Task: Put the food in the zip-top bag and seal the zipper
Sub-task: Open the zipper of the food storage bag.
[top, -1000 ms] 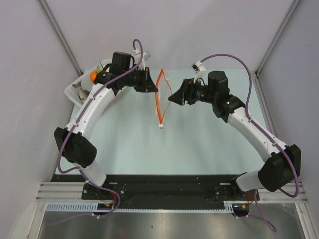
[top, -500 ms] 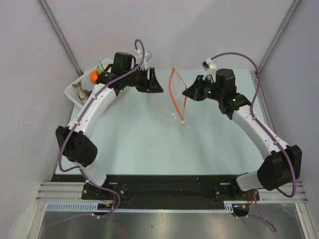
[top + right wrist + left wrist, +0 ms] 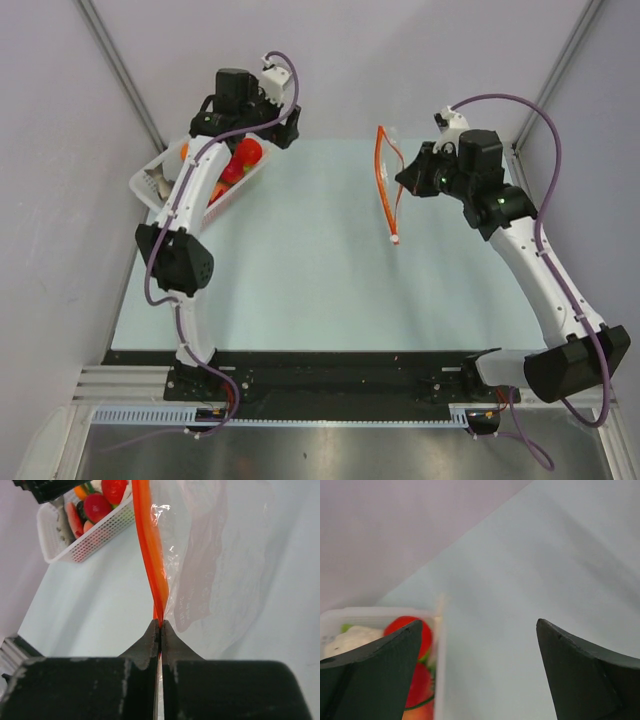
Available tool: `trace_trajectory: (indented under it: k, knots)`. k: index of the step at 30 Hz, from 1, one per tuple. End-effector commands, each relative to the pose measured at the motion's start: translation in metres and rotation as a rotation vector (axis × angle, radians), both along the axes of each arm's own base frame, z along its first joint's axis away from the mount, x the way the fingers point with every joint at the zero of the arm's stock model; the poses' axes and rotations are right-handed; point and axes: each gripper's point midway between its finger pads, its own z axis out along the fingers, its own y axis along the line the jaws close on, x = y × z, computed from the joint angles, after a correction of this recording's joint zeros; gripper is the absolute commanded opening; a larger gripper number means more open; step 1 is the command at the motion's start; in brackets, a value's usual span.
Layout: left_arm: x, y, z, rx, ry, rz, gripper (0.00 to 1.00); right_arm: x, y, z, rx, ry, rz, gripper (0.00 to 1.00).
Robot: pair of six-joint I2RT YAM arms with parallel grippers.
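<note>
**A:** Pale table (image 3: pixel 300 280), seen from above: where did we find the zip-top bag (image 3: pixel 215 555)?

**B:** Hanging from the right gripper (image 3: pixel 160 626), whose jaws were pinched together on the zipper (image 3: pixel 149 545); whether its lower corner touched the surface, we could not tell.

**A:** And the food (image 3: pixel 97 505)?

**B:** In the white basket (image 3: pixel 85 545), far left corner, by the left gripper (image 3: pixel 479 625), jaws wide apart.

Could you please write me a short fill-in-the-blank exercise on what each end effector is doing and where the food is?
The right end effector is shut on the ____ of the zip-top bag.
The left end effector is ____ and holds nothing.
A red tomato lies in the white slatted ____.
Missing words: zipper; open; basket.
</note>
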Motion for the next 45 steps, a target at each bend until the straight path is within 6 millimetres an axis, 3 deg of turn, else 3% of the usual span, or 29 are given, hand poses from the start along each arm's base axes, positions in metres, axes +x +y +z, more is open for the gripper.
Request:
trace_trajectory:
  k: [1,3,4,5,6,7,8,9,10,11,15,17,20,27,31,32,33,34,36,38,39,40,41,43,44,45]
  knots:
    - [0.051,0.043,-0.019,0.213,-0.139,0.063,0.99,-0.008,-0.028,0.02,-0.13,-0.06,-0.109,0.0]
    - [0.057,0.045,-0.014,0.16,-0.157,0.057,0.99,-0.005,-0.026,0.009,-0.146,-0.032,-0.114,0.0]
    - [0.05,0.03,-0.006,0.073,-0.159,-0.037,0.98,-0.004,-0.021,0.002,-0.134,-0.011,-0.104,0.0]
    - [0.042,0.019,-0.011,-0.005,-0.125,-0.108,0.96,0.001,-0.017,-0.001,-0.117,-0.01,-0.092,0.0]
    - [0.029,0.017,0.001,-0.115,-0.094,-0.139,0.94,0.008,-0.011,-0.016,-0.117,0.025,-0.079,0.0]
    - [0.011,-0.005,0.018,-0.226,-0.113,-0.293,0.91,0.009,-0.003,-0.02,-0.089,0.04,-0.046,0.0]
    - [-0.002,-0.012,-0.008,-0.284,-0.026,-0.322,0.86,0.017,0.005,-0.015,-0.036,0.022,-0.031,0.0]
    - [-0.019,-0.025,-0.006,-0.369,0.044,-0.339,0.84,0.025,0.012,-0.025,-0.013,0.051,-0.019,0.0]
    - [-0.04,-0.036,0.013,-0.408,0.013,-0.41,0.83,0.027,0.021,-0.025,0.026,0.059,0.02,0.0]
    - [-0.062,-0.049,-0.016,-0.461,0.14,-0.412,0.83,0.035,0.03,-0.019,0.086,0.05,0.034,0.0]
    - [-0.114,-0.074,-0.044,-0.541,0.275,-0.408,0.83,0.044,0.067,-0.028,0.191,0.103,0.153,0.0]
    - [-0.124,-0.084,-0.053,-0.576,0.306,-0.367,0.84,0.046,0.083,-0.034,0.228,0.128,0.196,0.0]
    - [-0.122,-0.089,-0.07,-0.617,0.368,-0.265,0.87,0.043,0.098,-0.037,0.261,0.154,0.232,0.0]
    - [-0.116,-0.106,-0.092,-0.653,0.49,-0.177,0.84,0.034,0.107,-0.035,0.298,0.176,0.25,0.0]
    - [-0.113,-0.112,-0.097,-0.665,0.519,-0.131,0.74,0.028,0.108,-0.032,0.307,0.189,0.256,0.0]
    - [-0.11,-0.114,-0.094,-0.656,0.51,-0.129,0.57,0.027,0.107,-0.033,0.304,0.197,0.253,0.0]
    - [-0.113,-0.108,-0.113,-0.603,0.588,-0.072,0.47,0.028,0.102,-0.029,0.297,0.184,0.237,0.0]
    - [-0.101,-0.104,-0.104,-0.57,0.556,-0.029,0.29,0.029,0.096,-0.027,0.288,0.174,0.219,0.0]
    - [-0.104,-0.088,-0.121,-0.434,0.587,0.023,0.19,0.032,0.074,-0.018,0.253,0.143,0.149,0.0]
    - [-0.1,-0.088,-0.111,-0.392,0.554,-0.016,0.06,0.039,0.041,-0.014,0.228,0.132,0.053,0.0]
    - [-0.106,-0.094,-0.107,-0.403,0.569,-0.051,0.03,0.033,0.026,0.004,0.219,0.078,0.035,0.0]
    - [-0.113,-0.104,-0.099,-0.435,0.585,-0.118,0.0,0.032,0.012,0.01,0.207,0.067,0.003,0.0]
    - [-0.139,-0.128,-0.086,-0.513,0.681,-0.246,0.0,0.026,0.005,0.022,0.2,0.033,-0.007,0.0]
    - [-0.154,-0.158,-0.06,-0.63,0.703,-0.41,0.0,0.0,-0.004,0.053,0.178,-0.053,0.0,0.0]
    - [-0.178,-0.179,-0.056,-0.677,0.825,-0.492,0.0,-0.01,0.0,0.06,0.168,-0.077,0.017,0.0]
    - [-0.18,-0.193,-0.038,-0.716,0.757,-0.587,0.0,-0.018,-0.001,0.066,0.156,-0.094,0.015,0.0]
